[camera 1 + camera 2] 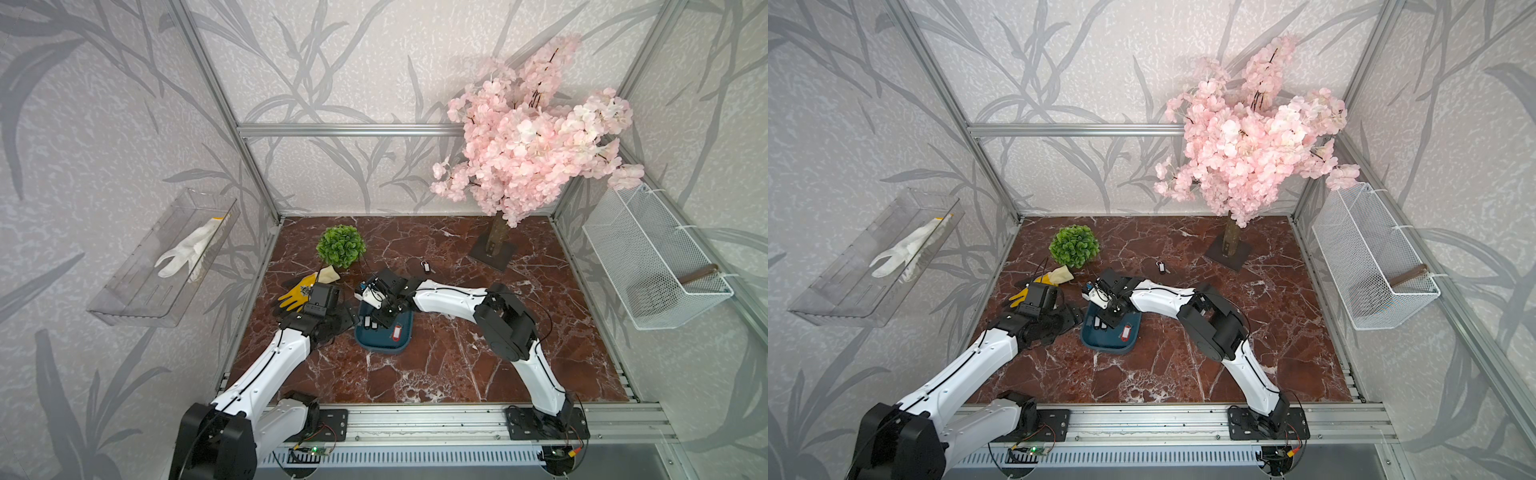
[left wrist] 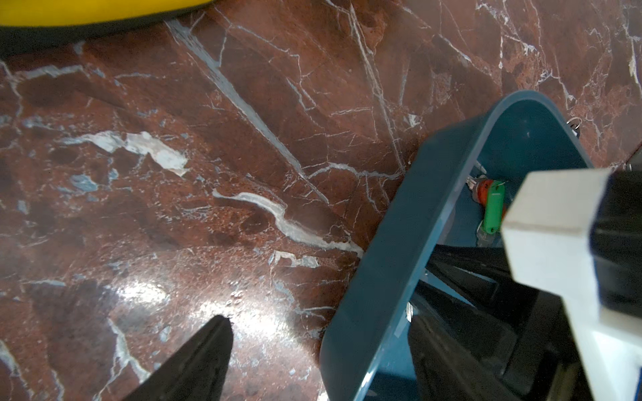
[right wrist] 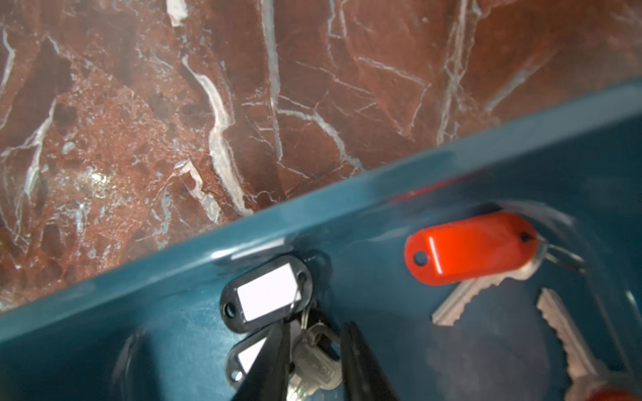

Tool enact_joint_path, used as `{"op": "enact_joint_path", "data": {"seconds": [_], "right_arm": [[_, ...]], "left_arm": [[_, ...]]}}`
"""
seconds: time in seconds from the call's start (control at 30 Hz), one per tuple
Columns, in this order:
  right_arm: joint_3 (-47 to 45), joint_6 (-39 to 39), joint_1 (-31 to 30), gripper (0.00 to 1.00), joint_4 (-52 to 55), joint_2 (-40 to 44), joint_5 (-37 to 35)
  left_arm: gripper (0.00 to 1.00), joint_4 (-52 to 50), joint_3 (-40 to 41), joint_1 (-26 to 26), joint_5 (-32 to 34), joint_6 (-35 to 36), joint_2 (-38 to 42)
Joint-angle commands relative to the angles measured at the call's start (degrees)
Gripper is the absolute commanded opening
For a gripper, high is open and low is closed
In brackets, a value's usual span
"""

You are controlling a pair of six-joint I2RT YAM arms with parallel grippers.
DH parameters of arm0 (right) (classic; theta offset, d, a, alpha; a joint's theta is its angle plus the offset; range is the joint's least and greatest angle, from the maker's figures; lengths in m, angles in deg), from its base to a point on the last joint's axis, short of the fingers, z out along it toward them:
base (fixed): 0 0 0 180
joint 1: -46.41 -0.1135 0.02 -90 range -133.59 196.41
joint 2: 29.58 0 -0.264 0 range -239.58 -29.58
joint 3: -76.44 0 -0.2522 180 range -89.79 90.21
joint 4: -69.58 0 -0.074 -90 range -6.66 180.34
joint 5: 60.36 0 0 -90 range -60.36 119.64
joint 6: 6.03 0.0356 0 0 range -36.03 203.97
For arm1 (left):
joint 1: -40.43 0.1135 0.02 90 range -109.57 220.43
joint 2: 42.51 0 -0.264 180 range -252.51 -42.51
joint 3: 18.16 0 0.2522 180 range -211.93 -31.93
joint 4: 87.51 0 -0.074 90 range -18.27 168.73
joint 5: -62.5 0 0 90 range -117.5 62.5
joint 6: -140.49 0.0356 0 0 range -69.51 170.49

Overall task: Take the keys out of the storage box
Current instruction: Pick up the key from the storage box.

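Between your right gripper (image 3: 314, 335) jaws, black-tagged keys (image 3: 267, 295) inside box (image 3: 382, 180), jaws narrow, clamp can't tell, left gripper (image 1: 348, 319) wide open, empty, beside box.

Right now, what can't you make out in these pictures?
- Key count: in both top views the right arm covers part of the storage box.
- Grip: right wrist view, the picture's edge cuts off the right gripper straddling a key.
- Brown stick at the wire basket: too small to identify, top views.

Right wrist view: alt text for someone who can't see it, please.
The right gripper straddles black-tagged keys inside the teal storage box. A red-tagged key lies beside them; red marble table shows beyond the box's wall.
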Motion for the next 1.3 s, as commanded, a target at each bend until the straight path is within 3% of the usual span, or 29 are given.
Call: {"op": "enact_joint_path", "data": {"seconds": [0.0,0.37,0.97,1.27], "right_arm": [[0.82,-0.63,-0.09,0.24,2.74,-1.44,-1.30],[0.41,-0.72,-0.11,0.00,3.45,0.13,-4.27],[-3.58,1.11,-0.09,0.00,2.38,10.27,-4.88],[-10.47,2.26,0.15,0.00,3.00,22.90,-8.96]], "left_arm": [[0.84,-1.05,-0.68,0.36,0.55,0.50,-0.40],[0.84,-1.11,-0.59,0.35,0.97,0.61,-0.47],[0.85,-2.18,-3.05,0.62,2.16,2.15,0.76],[0.90,-1.83,-5.29,0.97,2.42,3.85,2.50]]}}
